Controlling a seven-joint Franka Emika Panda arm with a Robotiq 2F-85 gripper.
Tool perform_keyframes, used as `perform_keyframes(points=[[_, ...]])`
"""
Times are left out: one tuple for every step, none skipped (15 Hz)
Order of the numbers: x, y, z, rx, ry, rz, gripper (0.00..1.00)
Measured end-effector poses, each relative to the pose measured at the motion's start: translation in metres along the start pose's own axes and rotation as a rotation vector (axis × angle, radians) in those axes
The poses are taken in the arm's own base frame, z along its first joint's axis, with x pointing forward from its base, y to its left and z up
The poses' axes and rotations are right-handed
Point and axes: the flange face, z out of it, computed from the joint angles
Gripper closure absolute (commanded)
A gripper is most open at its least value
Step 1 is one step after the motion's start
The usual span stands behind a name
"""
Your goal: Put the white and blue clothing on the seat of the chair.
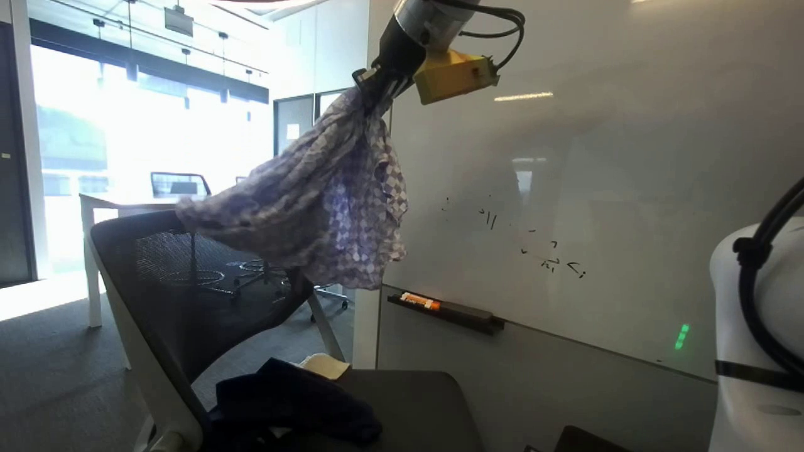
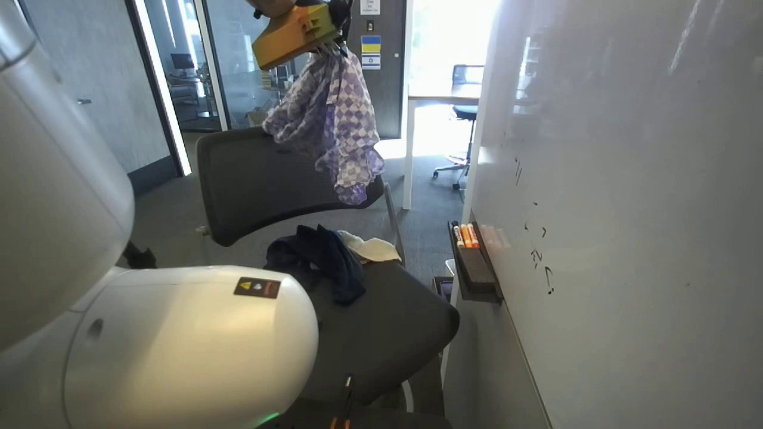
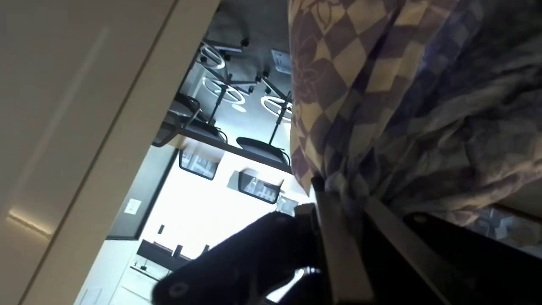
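Note:
The white and blue-purple checkered clothing (image 1: pixel 333 207) hangs from my gripper (image 1: pixel 375 100), and it also shows in an exterior view (image 2: pixel 354 119). One end of it reaches to the top edge of the chair backrest (image 1: pixel 157 276); the rest hangs in front of the backrest, above the seat (image 1: pixel 421 402). In the wrist view the fingers (image 3: pixel 345 199) are closed on bunched fabric (image 3: pixel 351 55). The gripper is high above the chair. The seat also shows in an exterior view (image 2: pixel 393 322).
A navy cloth (image 1: pixel 295 402) and a cream cloth (image 1: pixel 325 365) lie on the seat near the backrest. A whiteboard (image 1: pixel 597 188) with a marker tray (image 2: pixel 477 268) stands beside the chair. A table (image 1: pixel 125 199) and other chairs are behind.

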Motion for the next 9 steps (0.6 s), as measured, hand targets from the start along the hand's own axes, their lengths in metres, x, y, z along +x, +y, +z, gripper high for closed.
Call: perform_keyframes(points=[[-0.006, -0.001, -0.001, -0.013, -0.045, -0.006, 0.99], [-0.013, -0.002, 0.000, -0.022, -0.091, -0.014, 0.99], [-0.020, -0.004, 0.004, -0.029, -0.141, -0.024, 0.99], [-0.028, -0.006, 0.011, -0.030, -0.188, -0.037, 0.99], [-0.037, -0.007, 0.020, -0.027, -0.231, -0.050, 0.99], [-0.047, -0.009, 0.033, -0.022, -0.274, -0.066, 0.99], [-0.058, -0.012, 0.046, -0.007, -0.311, -0.079, 0.99], [-0.071, -0.015, 0.062, 0.019, -0.342, -0.090, 0.99], [-0.085, -0.020, 0.078, 0.056, -0.370, -0.095, 0.99]])
